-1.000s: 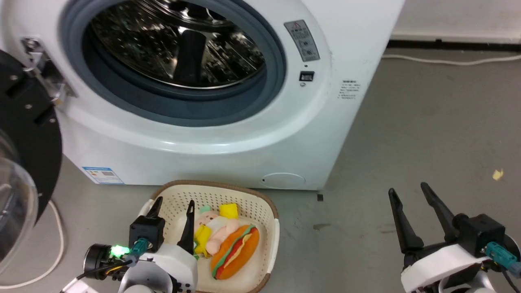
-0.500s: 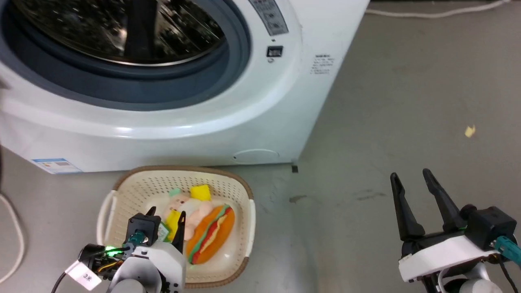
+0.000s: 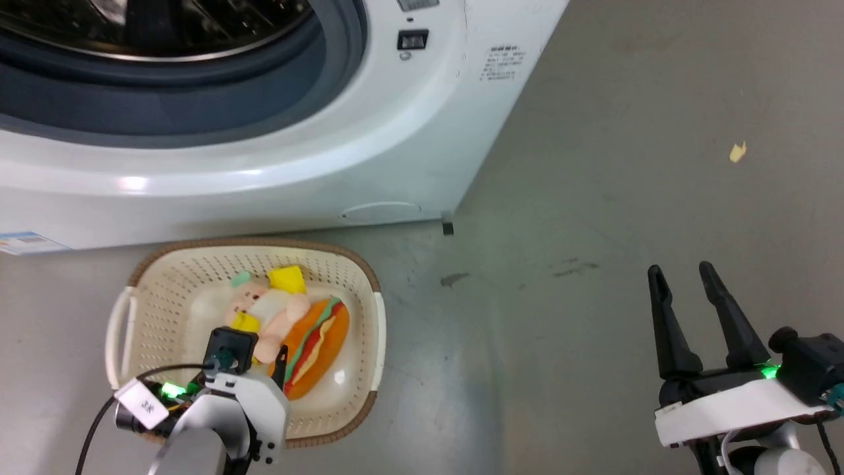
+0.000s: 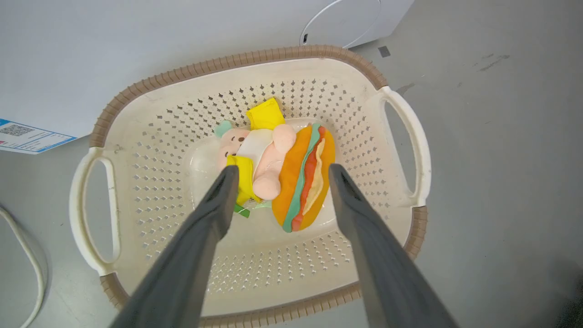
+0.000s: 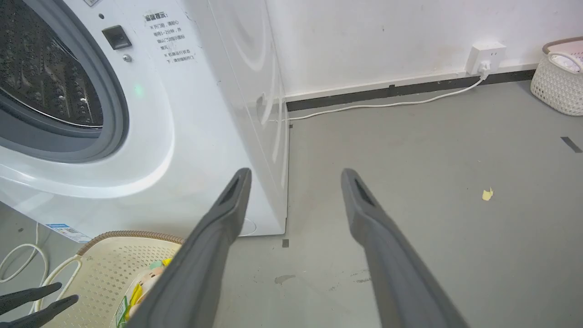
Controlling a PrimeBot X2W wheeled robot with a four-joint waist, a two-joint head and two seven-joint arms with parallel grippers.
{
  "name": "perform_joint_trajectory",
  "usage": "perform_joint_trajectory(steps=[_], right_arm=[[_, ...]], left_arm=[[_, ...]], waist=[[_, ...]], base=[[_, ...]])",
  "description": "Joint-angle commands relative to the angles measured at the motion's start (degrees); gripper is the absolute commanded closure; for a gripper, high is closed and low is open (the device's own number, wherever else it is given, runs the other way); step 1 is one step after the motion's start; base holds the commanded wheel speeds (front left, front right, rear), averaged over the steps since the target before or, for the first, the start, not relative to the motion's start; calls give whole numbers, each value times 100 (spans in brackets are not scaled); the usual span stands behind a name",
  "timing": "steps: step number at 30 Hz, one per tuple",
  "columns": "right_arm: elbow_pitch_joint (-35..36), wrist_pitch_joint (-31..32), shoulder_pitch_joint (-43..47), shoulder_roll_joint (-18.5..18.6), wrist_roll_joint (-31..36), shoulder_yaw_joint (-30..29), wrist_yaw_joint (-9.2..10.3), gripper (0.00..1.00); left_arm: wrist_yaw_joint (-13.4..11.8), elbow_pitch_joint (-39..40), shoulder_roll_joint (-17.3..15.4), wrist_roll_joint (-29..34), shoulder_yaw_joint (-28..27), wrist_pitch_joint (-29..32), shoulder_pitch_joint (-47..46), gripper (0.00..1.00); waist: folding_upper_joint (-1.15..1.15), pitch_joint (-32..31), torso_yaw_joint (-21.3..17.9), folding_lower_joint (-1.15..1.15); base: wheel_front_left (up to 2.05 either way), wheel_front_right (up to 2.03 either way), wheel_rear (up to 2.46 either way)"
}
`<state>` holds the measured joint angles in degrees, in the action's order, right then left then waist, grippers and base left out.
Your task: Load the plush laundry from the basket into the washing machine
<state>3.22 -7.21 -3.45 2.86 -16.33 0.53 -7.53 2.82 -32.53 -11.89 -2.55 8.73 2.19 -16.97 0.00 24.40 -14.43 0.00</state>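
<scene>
Evidently the left gripper (image 4: 282,169) hangs over the basket (image 4: 237,59), fingers spread wide and empty, placed to straddle the plush laundry (image 4: 278,150) at the centre of the left wrist view. The orange bun (image 4: 303,177), striped green, red and yellow, lies touching the pale pink figure (image 4: 259,155) with yellow patches. At the head view's lower right the right gripper (image 3: 680,268) hovers, parted and empty, well apart. The washing machine (image 3: 264,191) stands across that view's top, just beside the basket.
</scene>
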Motion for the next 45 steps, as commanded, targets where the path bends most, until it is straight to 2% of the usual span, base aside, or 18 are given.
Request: perform_joint_trajectory(steps=[1, 14, 22, 30, 34, 37, 40, 45], right_arm=[[59, -67, -99, 1, -127, -12, 2, 0], [231, -223, -111, 1, -443, 65, 2, 0], [294, -307, -126, 1, -639, 97, 3, 0], [347, -402, -175, 1, -843, 143, 3, 0], [366, -450, -165, 1, -920, 160, 3, 0], [494, -510, -143, 1, -995, 180, 3, 0], [558, -546, -143, 1, -1050, 190, 3, 0], [591, -606, -179, 1, -1169, 229, 4, 0]], left_arm=[[51, -226, -93, -6, 71, 95, -214, 0], [168, -1079, -480, -75, 435, 769, -924, 0], [218, -1399, -616, -220, 585, 940, -1374, 0], [270, -1696, -770, -141, 1180, 1118, -1851, 0], [295, -1870, -912, -215, 1385, 1101, -2051, 0], [318, -2187, -1171, -327, 1462, 996, -2271, 0], [273, -2344, -1253, -500, 1390, 840, -2426, 0], [321, -2619, -1349, -504, 1612, 766, -2657, 0]], waist=[[0, 183, -96, 0], [0, 857, -324, 0], [0, 1219, -449, 0], [0, 1632, -611, 0], [0, 1838, -683, 0], [0, 2106, -751, 0], [0, 2274, -793, 0], [0, 2520, -890, 0]], base=[[0, 0, 0], [6, 6, 6], [3, 3, 3], [2, 2, 2], [11, 11, 11], [14, 14, 14], [6, 6, 6], [0, 0, 0]])
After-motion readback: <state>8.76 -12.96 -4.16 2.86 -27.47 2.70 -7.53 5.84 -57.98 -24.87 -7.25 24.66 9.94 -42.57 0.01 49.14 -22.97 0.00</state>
